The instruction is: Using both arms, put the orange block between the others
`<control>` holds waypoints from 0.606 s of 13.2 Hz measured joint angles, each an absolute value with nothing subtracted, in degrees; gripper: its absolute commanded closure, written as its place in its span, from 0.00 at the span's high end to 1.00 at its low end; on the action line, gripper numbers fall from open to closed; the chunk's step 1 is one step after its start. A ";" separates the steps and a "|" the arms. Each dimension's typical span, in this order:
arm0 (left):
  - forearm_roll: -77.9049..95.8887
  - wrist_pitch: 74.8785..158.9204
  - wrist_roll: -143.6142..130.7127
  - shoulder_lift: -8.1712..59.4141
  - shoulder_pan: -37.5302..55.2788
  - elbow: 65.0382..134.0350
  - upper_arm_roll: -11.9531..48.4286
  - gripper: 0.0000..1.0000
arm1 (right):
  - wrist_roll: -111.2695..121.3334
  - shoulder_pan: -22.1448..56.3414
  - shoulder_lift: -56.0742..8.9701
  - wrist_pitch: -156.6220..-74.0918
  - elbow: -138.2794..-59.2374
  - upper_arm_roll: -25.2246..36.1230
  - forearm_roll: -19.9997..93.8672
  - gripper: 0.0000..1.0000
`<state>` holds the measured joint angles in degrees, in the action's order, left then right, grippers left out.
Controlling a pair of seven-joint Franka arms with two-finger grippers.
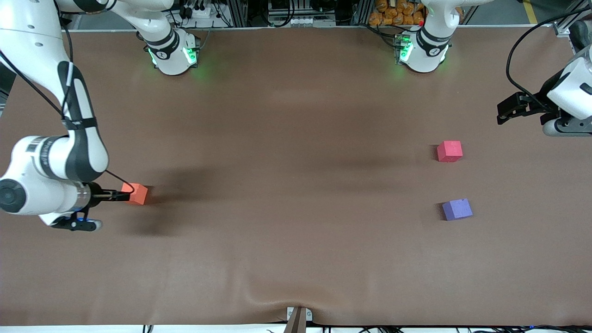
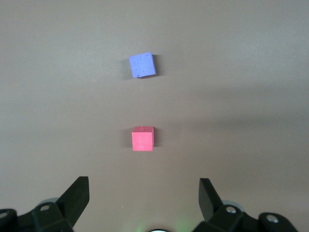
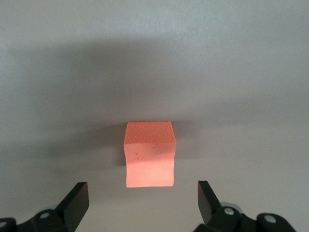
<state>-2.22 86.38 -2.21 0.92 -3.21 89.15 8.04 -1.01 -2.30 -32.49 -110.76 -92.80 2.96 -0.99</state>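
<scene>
Right gripper lined up on the orange block, nothing gripped yet; 2 target blocks wait at the left arm's end.

On the brown tabletop (image 1: pixel 296 240) the right gripper (image 1: pixel 121 196) is coming down toward the orange block (image 1: pixel 137 194) near the right arm's edge, fingers spread wide, holding nothing; closing off-centre could nudge or twist the foam block out of reach. The left gripper (image 1: pixel 500 114) waits, also wide open and empty, over the left arm's edge. The red-pink block (image 1: pixel 449 151) and purple-blue block (image 1: pixel 457 209) stand apart there; a careless handover or crooked drop into that gap could knock either one aside.
</scene>
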 measured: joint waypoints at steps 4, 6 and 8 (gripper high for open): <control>-2.22 86.38 -2.21 0.92 -3.27 89.18 8.03 1.00 | -0.96 -2.31 -31.76 -121.03 -101.46 2.97 -0.98 1.00; -2.22 86.38 -2.21 0.92 -3.27 89.19 8.03 1.00 | -0.96 -2.31 -31.61 -125.40 -104.68 2.97 -0.98 1.00; -2.22 86.38 -2.21 0.92 -3.27 89.21 8.03 1.00 | -0.95 -2.31 -31.61 -128.02 -106.77 2.97 -0.98 1.00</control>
